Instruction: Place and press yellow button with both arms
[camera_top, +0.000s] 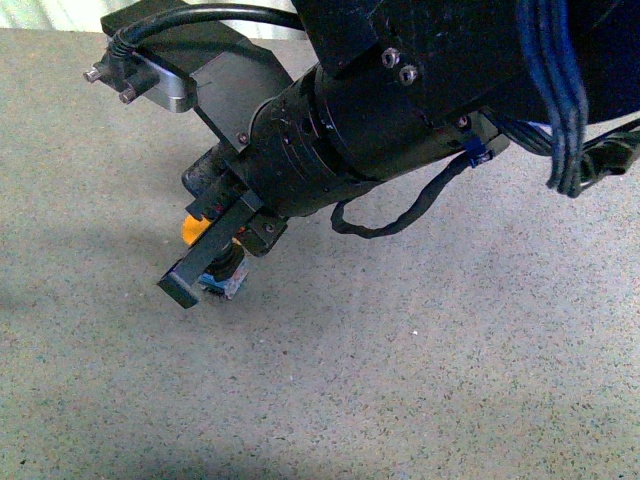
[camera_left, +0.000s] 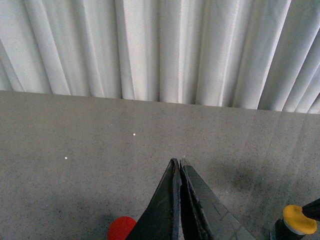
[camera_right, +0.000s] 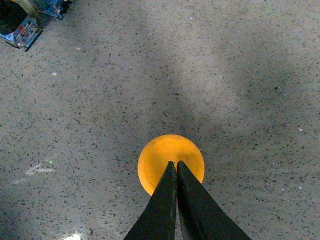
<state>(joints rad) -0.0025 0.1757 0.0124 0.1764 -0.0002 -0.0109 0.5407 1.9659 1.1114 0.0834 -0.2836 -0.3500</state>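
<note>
The yellow button shows its round orange-yellow cap straight under my right gripper, whose jaws are shut with the tips over the middle of the cap. In the front view the big black right arm reaches down from the upper right. Its shut gripper covers most of the yellow button; part of the cap and a blue and clear base show. My left gripper is shut on nothing and hovers over bare table. The yellow button stands off to its side.
A speckled grey table spreads all round. A red round thing lies close under the left gripper. White curtains hang behind the table's far edge. A blue and clear part sits at a corner of the right wrist view.
</note>
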